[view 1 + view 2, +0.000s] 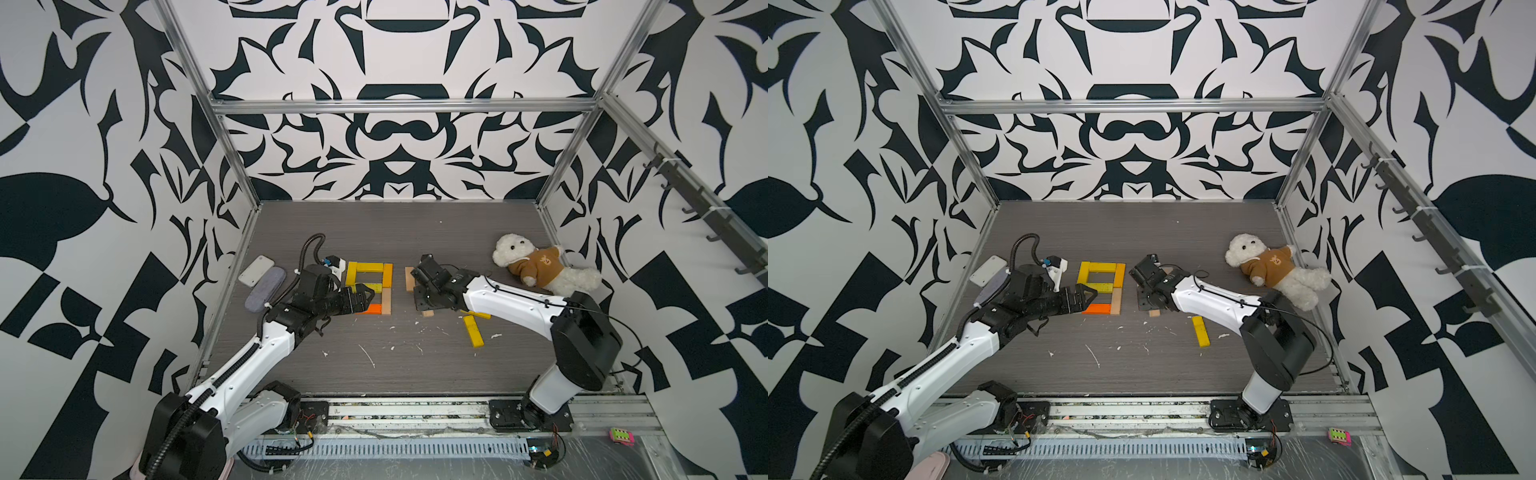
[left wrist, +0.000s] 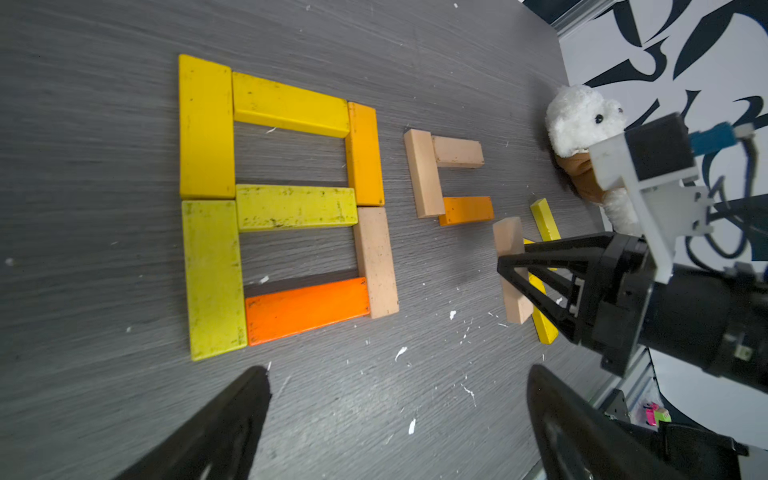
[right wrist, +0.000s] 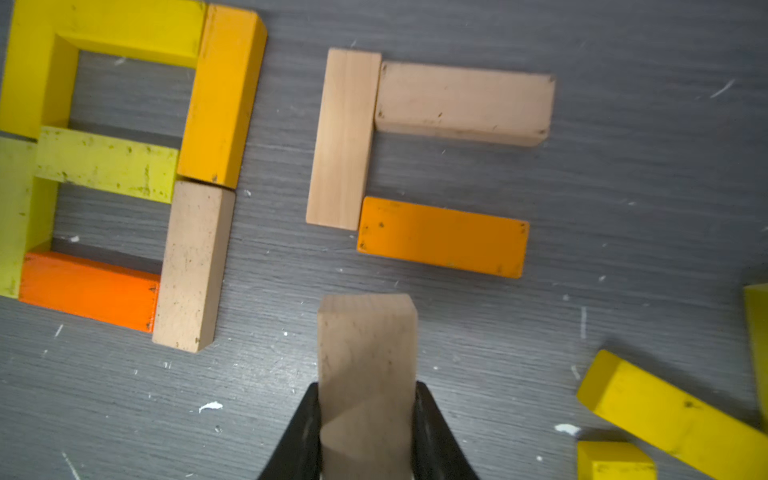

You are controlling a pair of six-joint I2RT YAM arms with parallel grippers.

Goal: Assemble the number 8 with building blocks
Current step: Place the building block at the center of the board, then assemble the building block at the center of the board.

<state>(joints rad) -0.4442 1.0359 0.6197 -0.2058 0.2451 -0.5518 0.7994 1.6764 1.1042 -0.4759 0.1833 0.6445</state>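
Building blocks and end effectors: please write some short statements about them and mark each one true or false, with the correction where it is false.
1. The right end effector grips a tan block. True.
2. The left end effector is shut. False: it is open and empty.
3. The complete 8 consists of seven blocks. True.
4. The second figure beside it has five blocks. False: it has three, two tan and one orange.
5. The plush bear lies on top of the complete 8. False: it lies well apart from it.
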